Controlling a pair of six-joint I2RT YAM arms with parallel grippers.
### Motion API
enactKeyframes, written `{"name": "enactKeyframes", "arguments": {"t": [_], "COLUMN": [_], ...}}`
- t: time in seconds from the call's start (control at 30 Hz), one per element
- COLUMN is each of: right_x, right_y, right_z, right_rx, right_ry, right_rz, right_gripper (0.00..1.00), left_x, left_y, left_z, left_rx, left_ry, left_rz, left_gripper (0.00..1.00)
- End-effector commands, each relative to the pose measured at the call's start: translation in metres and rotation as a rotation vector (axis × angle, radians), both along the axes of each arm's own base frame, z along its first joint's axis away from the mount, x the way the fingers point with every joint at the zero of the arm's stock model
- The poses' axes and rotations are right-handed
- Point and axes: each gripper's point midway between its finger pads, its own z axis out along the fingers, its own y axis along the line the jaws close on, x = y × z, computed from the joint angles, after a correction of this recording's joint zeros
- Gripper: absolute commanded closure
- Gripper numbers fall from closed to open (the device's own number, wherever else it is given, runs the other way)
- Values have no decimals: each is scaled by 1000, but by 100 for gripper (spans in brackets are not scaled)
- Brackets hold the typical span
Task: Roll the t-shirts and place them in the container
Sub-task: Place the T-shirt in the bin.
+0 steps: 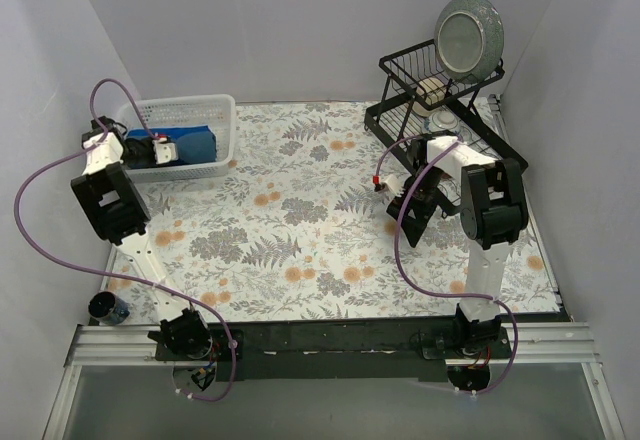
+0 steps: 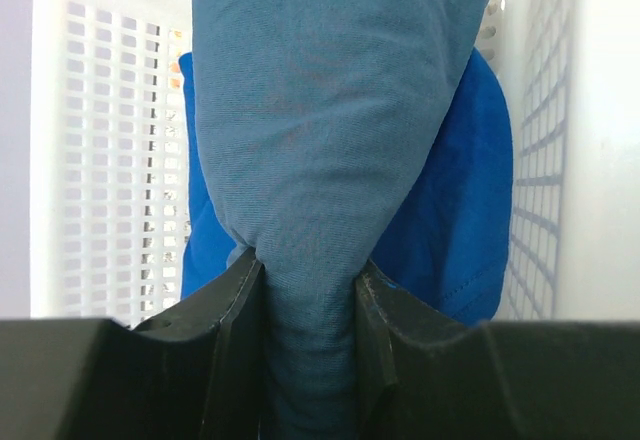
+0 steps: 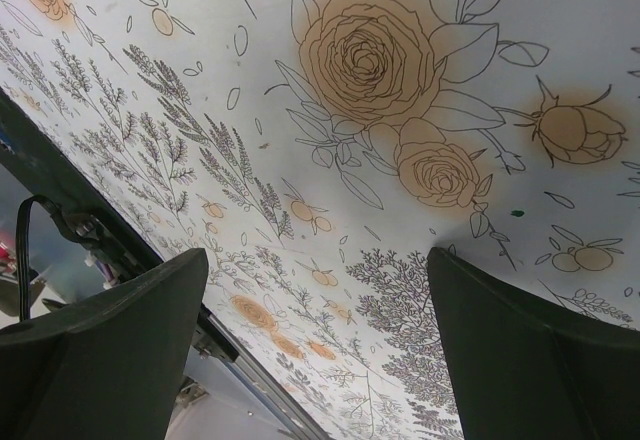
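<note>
Now gripping the dusky t-shirt [image 2: 320,110] tight in the left tool [image 2: 310,290], down inside the white basket [image 2: 100,160], stretched lengthwise straight out from the jaws. Touching a royal-blue t-shirt [image 2: 460,210] behind, same basket. Holding nothing in the right tool [image 3: 318,290], spread wide over the worktop [image 3: 380,60], well apart from both.

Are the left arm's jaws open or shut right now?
Shut on the dusky-blue t-shirt: cloth is pinched between both jaws, inside the white basket.

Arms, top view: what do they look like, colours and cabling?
Both the left arm and right arm have white links with boxy black housings. A purple cable loops along each. Wrist views show matte black end effector fingers.
</note>
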Motion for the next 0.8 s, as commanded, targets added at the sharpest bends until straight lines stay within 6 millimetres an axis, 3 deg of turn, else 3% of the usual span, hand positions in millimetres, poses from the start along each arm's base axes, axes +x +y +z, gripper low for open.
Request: {"name": "enactKeyframes", "arguments": {"t": [0.0, 0.1, 0.13, 0.2, 0.23, 0.27, 0.33, 0.37, 0.6, 0.77], "right_x": [1, 0, 0, 2, 2, 4, 4, 5, 15, 25], "right_y": [0, -1, -2, -2, -3, -3, -4, -4, -3, -2], "right_z": [0, -2, -2, -2, -3, -3, -3, -2, -1, -1], "right_rx": [16, 20, 19, 23, 22, 23, 23, 23, 39, 61], "right_ry": [4, 11, 13, 13, 17, 14, 17, 15, -1, -10], "right_rz": [1, -3, -4, -7, -9, -12, -14, -14, -22, -36], "right_gripper": [1, 1, 1, 1, 2, 1, 1, 1, 2, 1], "left_x": [-5, -13, -20, -17, -17, -15, -14, -15, -18, -12], "left_y": [5, 1, 1, 6, 8, 10, 11, 12, 19, 25], "left_z": [25, 23, 12, 13, 11, 13, 17, 21, 45, 68], "left_rx": [109, 111, 124, 166, 169, 172, 164, 160, 181, 195], "left_ry": [-133, -123, -97, -118, -111, -109, -91, -85, -143, -180], "left_rz": [-103, -111, -109, -99, -89, -79, -67, -66, -76, -43], "left_gripper": [100, 100, 100, 97, 84, 63, 56, 46, 31, 30]}}
